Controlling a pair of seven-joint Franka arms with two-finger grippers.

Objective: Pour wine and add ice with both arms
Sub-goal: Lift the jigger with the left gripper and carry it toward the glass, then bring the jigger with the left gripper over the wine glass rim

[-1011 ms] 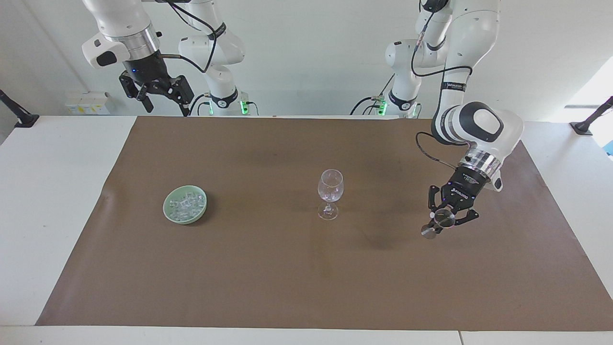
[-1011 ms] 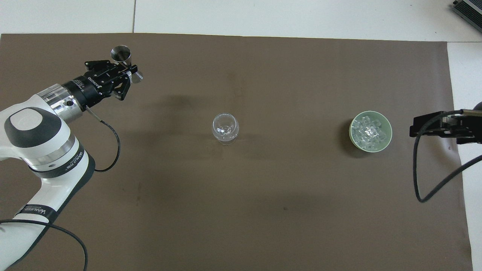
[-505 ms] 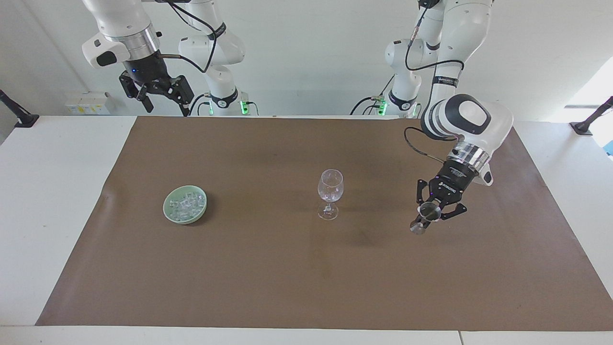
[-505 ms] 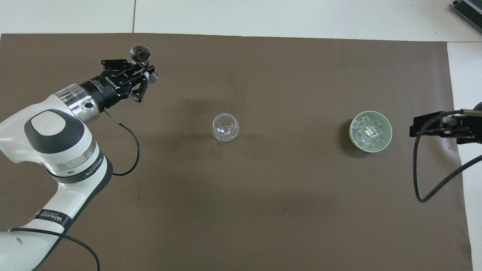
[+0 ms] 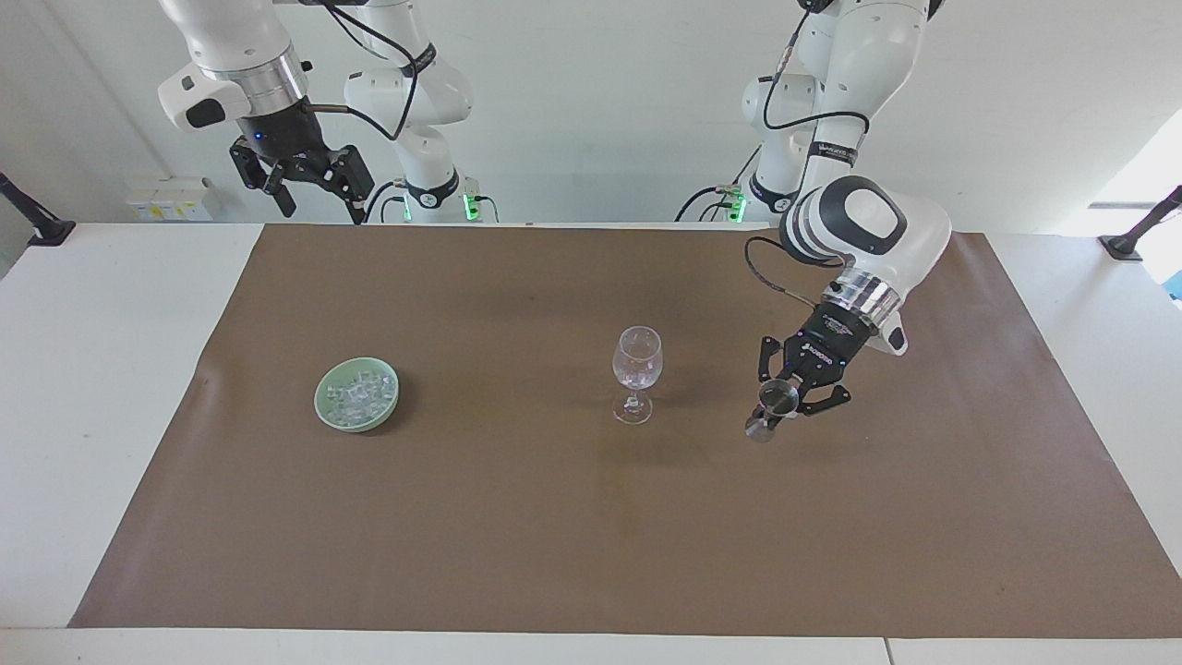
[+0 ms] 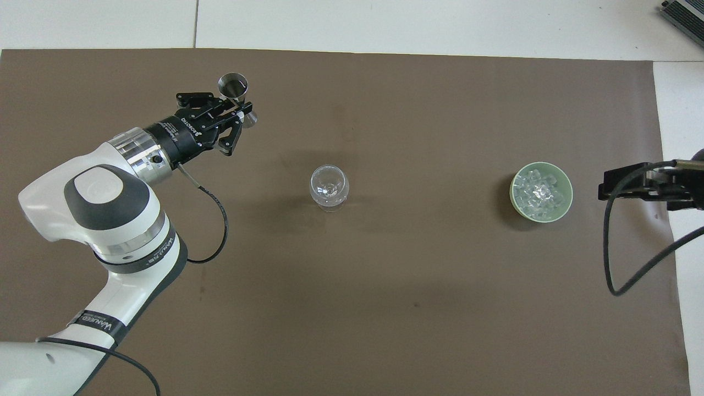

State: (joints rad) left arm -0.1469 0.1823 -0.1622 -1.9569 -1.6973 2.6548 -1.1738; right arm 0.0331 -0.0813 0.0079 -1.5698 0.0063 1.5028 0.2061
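The left gripper (image 5: pixel 783 406) has its jaws clenched on the little metal cup (image 5: pixel 771 412); tipped early, wine could miss the wine glass (image 5: pixel 637 373). The right gripper (image 5: pixel 300 180) waits, jaws released.

Robotics lab: two white arms (image 5: pixel 859 231) bolted at a white table (image 5: pixel 92 369) w/ brown paper mat (image 5: pixel 554 536), bare white walls, clamped camera mounts (image 5: pixel 1140 231).

White lettering is carried on the black body of the left gripper (image 6: pixel 237 108), appearing to read "ROBOTIQ". A black band (image 6: pixel 94 322) on the left arm's forearm bears white lettering too small to be read. No other text is legible on the tabletop (image 6: pixel 385 22)
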